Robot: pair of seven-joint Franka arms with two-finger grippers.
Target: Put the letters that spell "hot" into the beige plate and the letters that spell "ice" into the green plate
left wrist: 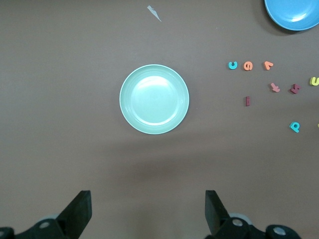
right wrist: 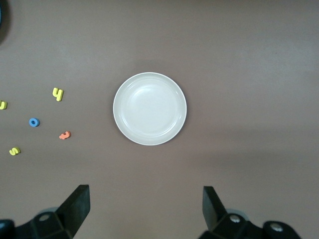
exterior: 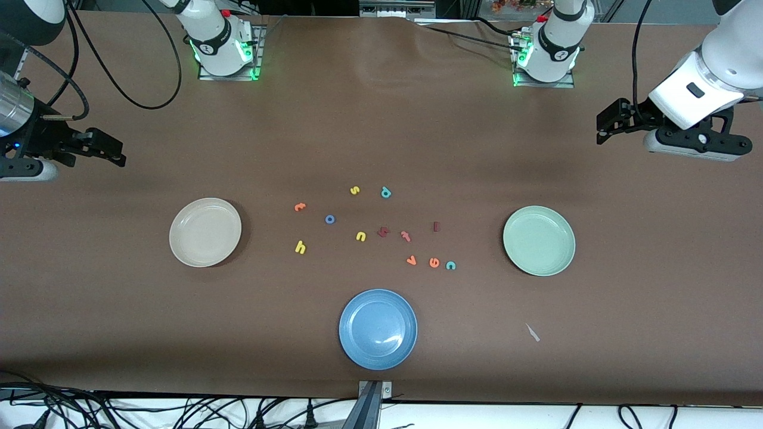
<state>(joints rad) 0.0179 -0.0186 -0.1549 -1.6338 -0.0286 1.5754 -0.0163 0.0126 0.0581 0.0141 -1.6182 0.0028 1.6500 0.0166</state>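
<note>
Letters lie loose mid-table between the empty beige plate at 9 o'clock and the green plate at 3 o'clock, unsorted; right gripper and left gripper hang high over the table ends, jaws spread, holding nothing.

The round glossy blue plate is cut off by the left wrist view's edge; a yellow foam letter is clipped there too, and another in the right wrist view.
</note>
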